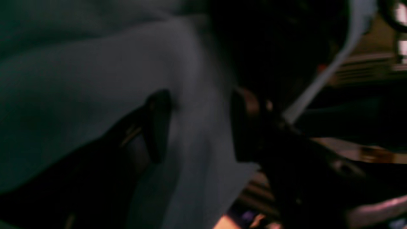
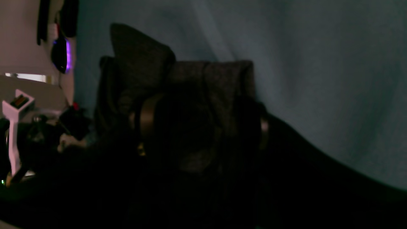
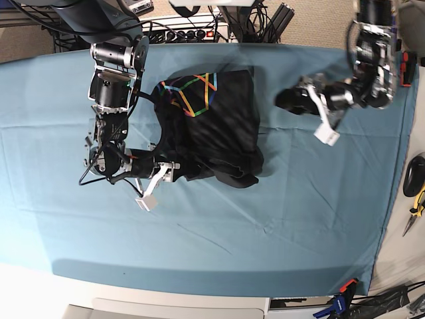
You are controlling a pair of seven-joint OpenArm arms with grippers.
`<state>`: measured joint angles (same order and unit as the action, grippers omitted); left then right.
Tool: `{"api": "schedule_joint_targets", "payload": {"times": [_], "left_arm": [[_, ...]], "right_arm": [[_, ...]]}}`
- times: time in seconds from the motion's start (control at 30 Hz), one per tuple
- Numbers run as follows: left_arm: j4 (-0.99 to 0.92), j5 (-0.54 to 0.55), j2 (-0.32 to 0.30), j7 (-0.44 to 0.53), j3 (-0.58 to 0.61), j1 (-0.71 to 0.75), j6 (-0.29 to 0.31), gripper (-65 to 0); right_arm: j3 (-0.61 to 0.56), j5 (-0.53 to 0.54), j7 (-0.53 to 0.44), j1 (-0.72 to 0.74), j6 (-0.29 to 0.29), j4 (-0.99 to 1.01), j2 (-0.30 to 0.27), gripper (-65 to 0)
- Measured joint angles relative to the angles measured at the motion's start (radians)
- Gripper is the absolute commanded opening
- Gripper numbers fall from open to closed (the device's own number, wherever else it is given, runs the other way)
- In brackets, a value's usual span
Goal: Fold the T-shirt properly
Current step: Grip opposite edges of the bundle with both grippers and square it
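The black T-shirt lies bunched and partly folded in the middle of the teal cloth, its rainbow line print showing at the back left. My right gripper is at the shirt's front left edge. In the right wrist view its jaws stand wide, with dark shirt fabric lying between the fingers. My left gripper hangs to the right of the shirt, apart from it. In the left wrist view that gripper is open over bare teal cloth.
Cables and a power strip run along the table's back edge. Pliers and a dark object lie off the cloth at the right. A clamp grips the front right corner. The cloth has low wrinkles in front.
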<state>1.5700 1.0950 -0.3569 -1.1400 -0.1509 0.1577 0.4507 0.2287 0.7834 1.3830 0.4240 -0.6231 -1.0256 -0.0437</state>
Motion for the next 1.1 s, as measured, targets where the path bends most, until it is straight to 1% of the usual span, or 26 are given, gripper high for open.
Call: {"api": "schedule_joint_targets", "payload": {"times": [0.17, 0.23, 0.33, 0.63, 0.77, 0.93, 1.0, 1.03, 1.1], "left_arm": [[0.0, 0.01, 0.062, -0.01, 0.002, 0.01, -0.001, -32.3], [0.0, 0.022, 0.076, -0.011, 0.002, 0.024, 0.0, -32.4], [0.002, 0.042, 0.082, -0.003, 0.005, 0.055, 0.007, -32.3], [0.01, 0.04, 0.089, 0.016, 0.006, 0.091, 0.022, -32.4], [0.016, 0.006, 0.111, 0.043, 0.044, 0.09, 0.021, -32.4], [0.021, -0.052, 0.155, 0.066, 0.124, 0.077, 0.022, -32.4], [0.021, -0.058, 0.16, 0.067, 0.134, 0.075, 0.022, -32.4], [0.021, -0.058, 0.16, 0.068, 0.135, 0.075, 0.022, -32.4], [0.021, -0.058, 0.16, 0.068, 0.135, 0.075, 0.022, -32.4]], "right_arm": [[0.0, -0.001, -0.006, 0.0, 0.0, 0.0, -0.001, -31.3], [0.0, -0.024, -0.023, 0.0, -0.002, 0.0, -0.001, -31.3], [0.0, -0.037, -0.034, 0.002, -0.003, 0.0, -0.001, -31.3], [0.0, -0.042, -0.042, 0.002, -0.003, 0.0, -0.001, -31.3], [0.0, -0.042, -0.045, 0.002, -0.003, 0.0, -0.003, -31.3], [0.0, -0.042, -0.048, -0.001, -0.003, 0.0, -0.003, -31.5], [0.0, -0.042, -0.048, -0.001, -0.003, 0.0, -0.003, -32.7], [0.0, -0.045, -0.048, -0.001, -0.003, 0.0, -0.003, -34.3], [0.0, -0.053, -0.048, -0.001, -0.003, 0.0, -0.003, -40.4]]}}
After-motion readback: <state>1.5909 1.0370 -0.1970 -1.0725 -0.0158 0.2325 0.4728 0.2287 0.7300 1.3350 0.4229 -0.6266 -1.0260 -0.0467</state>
